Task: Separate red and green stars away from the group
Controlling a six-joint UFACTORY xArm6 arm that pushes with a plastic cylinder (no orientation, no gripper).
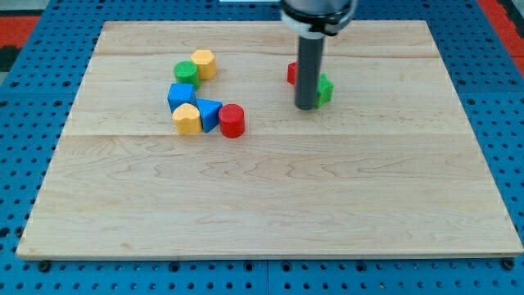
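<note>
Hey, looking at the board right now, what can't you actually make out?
- Red block: camera view, mostly behind the rod; shape unreadable.
- Green block: camera view, partly behind the rod; shape unclear.
- My tip: whether it touches either block cannot be told.
- Arm above the rod: cut off by the view's top.

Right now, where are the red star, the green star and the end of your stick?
red star (291, 73): camera view, on the sliver showing left of the rod.
green star (325, 89): camera view, on its part showing right of the rod.
my tip (306, 107): camera view, on the rod's very bottom end.
</note>
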